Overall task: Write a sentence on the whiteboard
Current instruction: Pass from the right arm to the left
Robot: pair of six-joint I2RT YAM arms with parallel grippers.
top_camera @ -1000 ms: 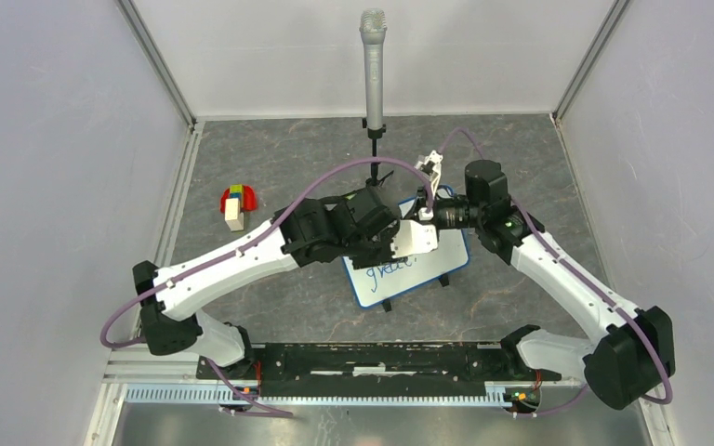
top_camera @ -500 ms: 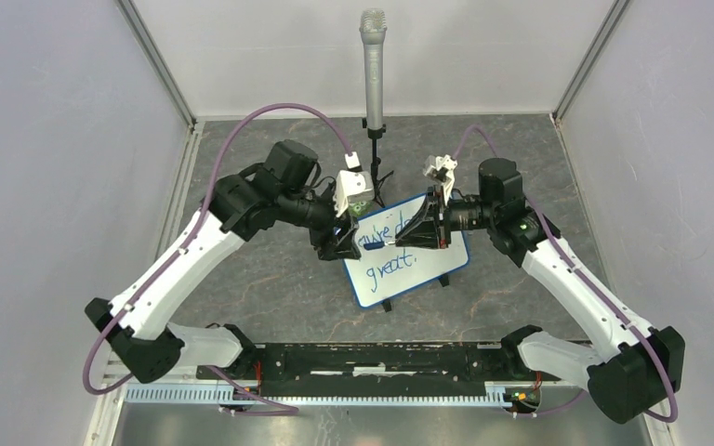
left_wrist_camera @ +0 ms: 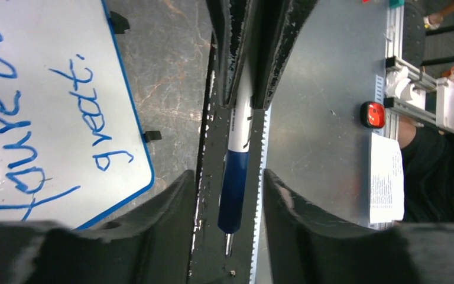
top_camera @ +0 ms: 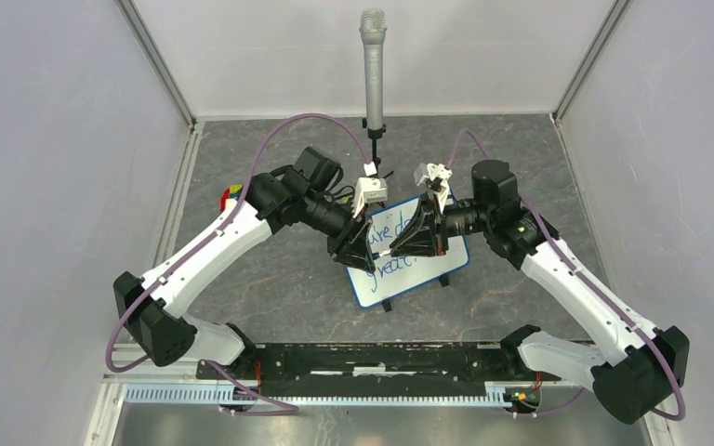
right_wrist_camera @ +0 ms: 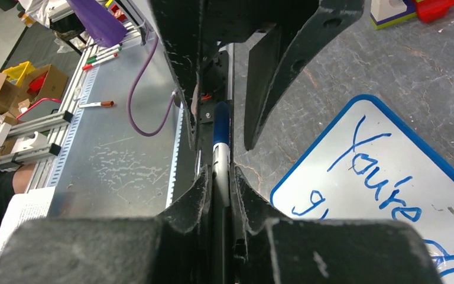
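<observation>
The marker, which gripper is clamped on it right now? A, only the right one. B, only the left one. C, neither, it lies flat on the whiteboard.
A: the right wrist view shows the marker pinched by the right gripper, jaws tight on its body, while the left gripper has its jaws spread, with a gap on each side of the blue end.

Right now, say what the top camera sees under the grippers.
The whiteboard. Its sentence shows "great." and part of the upper line; the left gripper and right gripper cover the rest.

The whiteboard (left_wrist_camera: 41, 53) bears the sentence (left_wrist_camera: 103, 121) "You're … great."
</observation>
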